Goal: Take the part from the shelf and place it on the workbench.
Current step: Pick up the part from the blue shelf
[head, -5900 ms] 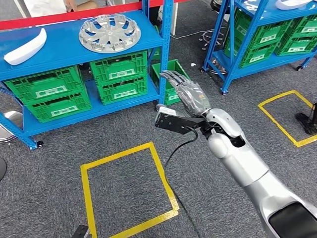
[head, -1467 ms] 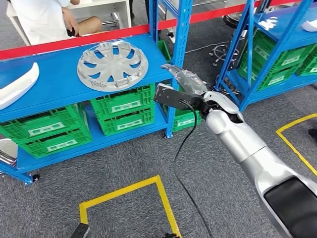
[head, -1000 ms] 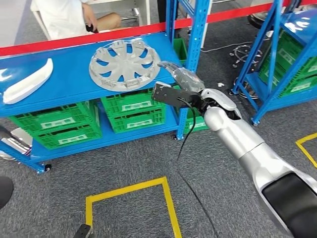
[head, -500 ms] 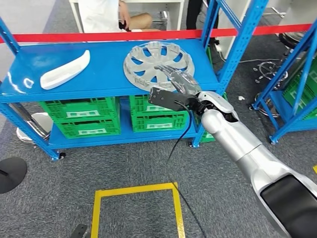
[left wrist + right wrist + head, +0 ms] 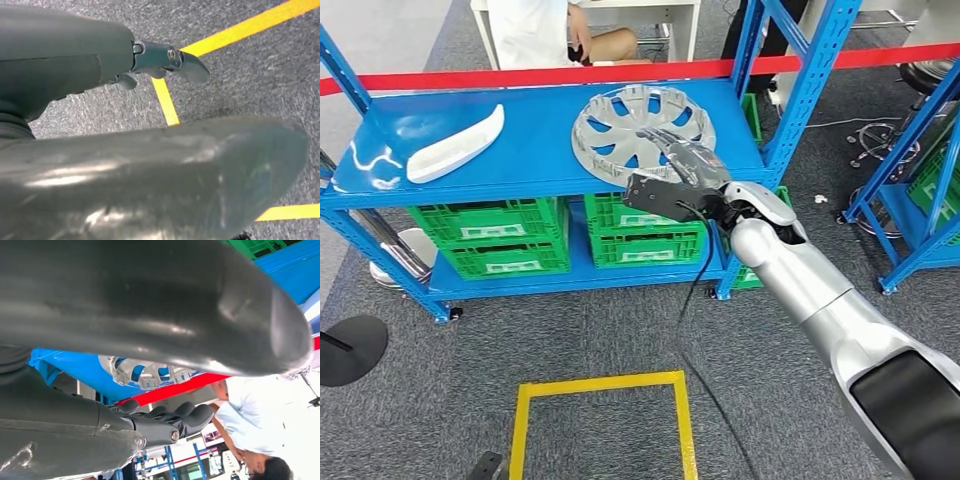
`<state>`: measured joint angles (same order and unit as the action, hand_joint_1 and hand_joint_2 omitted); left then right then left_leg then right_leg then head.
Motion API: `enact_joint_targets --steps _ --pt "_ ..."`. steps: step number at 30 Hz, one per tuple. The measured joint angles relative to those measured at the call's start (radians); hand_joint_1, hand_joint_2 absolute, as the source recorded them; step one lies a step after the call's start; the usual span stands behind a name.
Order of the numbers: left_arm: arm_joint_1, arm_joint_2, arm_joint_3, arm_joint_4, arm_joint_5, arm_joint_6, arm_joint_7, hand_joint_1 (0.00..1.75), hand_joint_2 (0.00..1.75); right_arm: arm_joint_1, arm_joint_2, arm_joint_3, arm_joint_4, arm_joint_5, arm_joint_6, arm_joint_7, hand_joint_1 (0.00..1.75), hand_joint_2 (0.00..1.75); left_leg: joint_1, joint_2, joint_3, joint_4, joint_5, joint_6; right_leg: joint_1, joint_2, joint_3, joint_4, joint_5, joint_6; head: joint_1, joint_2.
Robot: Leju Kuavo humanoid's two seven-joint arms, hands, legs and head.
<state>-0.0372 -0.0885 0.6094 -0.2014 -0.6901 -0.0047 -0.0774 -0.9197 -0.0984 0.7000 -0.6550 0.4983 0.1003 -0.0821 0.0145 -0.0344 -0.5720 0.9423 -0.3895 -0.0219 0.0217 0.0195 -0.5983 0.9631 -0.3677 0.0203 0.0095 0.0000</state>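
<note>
A silver hubcap (image 5: 629, 125) lies flat on the top board of the blue shelf (image 5: 539, 150). A white curved part (image 5: 456, 143) lies further left on the same board. My right hand (image 5: 684, 162) reaches in over the hubcap's near right rim, fingers stretched out and apart, holding nothing; I cannot tell whether it touches the rim. The right wrist view shows the hubcap (image 5: 147, 374) just past the dark fingers (image 5: 177, 421). My left hand (image 5: 113, 165) hangs over the carpet with its fingers (image 5: 170, 54) straight and nothing in it.
Green crates (image 5: 501, 235) fill the shelf's lower board. A red tape (image 5: 546, 75) runs behind the shelf, and a person (image 5: 539, 30) sits beyond it. A second blue rack (image 5: 924, 150) stands at the right. A yellow floor square (image 5: 599, 385) lies in front of me.
The camera has moved, bringing the shelf nearer and more central. My right hand, earlier beside the shelf post, now reaches over the hubcap's near rim.
</note>
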Motion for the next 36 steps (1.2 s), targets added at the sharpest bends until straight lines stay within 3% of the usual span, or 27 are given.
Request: enact_joint_targets --steps 8,12,19,23,25,27,29,30,31,32,34,36 --pt "0.001 0.002 0.008 0.0 0.0 -0.022 -0.002 0.0 0.0 0.0 0.0 0.001 0.0 0.002 -0.001 0.004 0.0 0.0 0.001 0.0 -0.001 -0.005 0.007 -0.006 0.0 0.0 -0.002 0.0 0.005 -0.009 0.0 0.0" --pt "0.001 0.002 0.014 0.0 -0.003 -0.027 -0.004 0.0 0.0 0.001 0.0 0.002 0.0 -0.002 0.0 0.007 0.0 1.75 -0.001 0.0 -0.001 -0.005 0.009 -0.004 -0.001 -0.001 -0.002 0.0 0.008 -0.008 0.0 0.0" --pt "0.001 0.005 0.018 0.0 -0.007 -0.032 -0.006 0.0 0.0 0.001 0.006 0.005 0.0 -0.005 0.009 0.007 0.0 1.75 -0.008 0.0 -0.004 -0.003 0.009 0.002 -0.008 -0.002 -0.003 -0.002 0.011 -0.001 0.0 0.0" --pt "0.001 0.007 0.018 0.0 -0.008 -0.033 -0.007 0.0 0.0 0.001 0.008 0.008 0.0 -0.005 0.011 0.007 0.0 1.75 -0.014 0.0 -0.005 -0.004 0.01 0.012 -0.015 -0.002 -0.003 -0.004 0.011 0.008 0.0 0.0" --pt "0.001 0.007 0.018 0.0 -0.01 -0.033 -0.008 0.0 0.0 -0.001 0.008 0.01 -0.001 -0.004 0.011 0.007 0.0 1.75 -0.009 0.001 -0.001 -0.01 0.014 0.019 -0.015 -0.003 -0.011 0.009 0.0 0.015 0.001 0.0" --pt "0.001 0.008 0.018 0.0 -0.011 -0.033 -0.009 0.0 0.0 -0.003 0.008 0.012 -0.001 -0.004 0.011 0.007 0.0 1.75 -0.002 0.003 0.002 -0.014 0.017 0.024 -0.017 -0.007 -0.05 0.093 -0.051 0.024 0.004 0.0" --pt "0.001 0.008 0.019 0.0 -0.011 -0.033 -0.01 0.0 0.0 0.001 0.008 0.015 -0.001 -0.004 0.011 0.006 0.0 1.75 0.001 0.004 0.002 -0.014 0.016 0.023 -0.021 -0.01 -0.119 0.245 -0.122 0.033 0.006 0.0" --pt "0.001 0.008 0.019 0.0 -0.011 -0.033 -0.01 0.0 0.0 0.004 0.008 0.016 -0.001 -0.004 0.011 0.007 0.0 1.75 0.003 0.004 0.002 -0.014 0.015 0.022 -0.023 -0.01 -0.146 0.302 -0.141 0.036 0.006 0.0" --pt "0.001 0.008 0.019 0.0 -0.011 -0.033 -0.01 0.0 0.0 0.008 0.008 0.018 -0.001 -0.004 0.011 0.007 0.0 1.75 0.005 0.004 0.003 -0.014 0.014 0.02 -0.025 -0.011 -0.153 0.32 -0.139 0.038 0.006 0.0" --pt "0.001 0.008 0.019 0.0 -0.011 -0.033 -0.01 0.0 0.0 0.009 0.008 0.018 -0.001 -0.004 0.012 0.007 0.0 1.75 0.008 0.003 0.005 -0.014 0.013 0.017 -0.027 -0.011 -0.137 0.29 -0.117 0.038 0.006 0.0" --pt "0.002 0.008 0.019 0.0 -0.012 -0.033 -0.01 0.0 0.0 0.008 0.008 0.019 -0.001 -0.004 0.011 0.007 0.0 1.75 0.012 0.0 0.012 -0.014 0.009 0.009 -0.028 -0.01 -0.057 0.139 -0.048 0.035 0.006 0.0" --pt "0.001 0.007 0.019 0.0 -0.016 -0.033 -0.01 0.0 0.0 0.002 0.009 0.019 -0.001 -0.005 0.011 0.007 0.0 1.75 0.013 -0.001 0.014 -0.014 0.006 -0.005 -0.025 -0.007 0.007 0.021 -0.014 0.025 0.006 0.0"
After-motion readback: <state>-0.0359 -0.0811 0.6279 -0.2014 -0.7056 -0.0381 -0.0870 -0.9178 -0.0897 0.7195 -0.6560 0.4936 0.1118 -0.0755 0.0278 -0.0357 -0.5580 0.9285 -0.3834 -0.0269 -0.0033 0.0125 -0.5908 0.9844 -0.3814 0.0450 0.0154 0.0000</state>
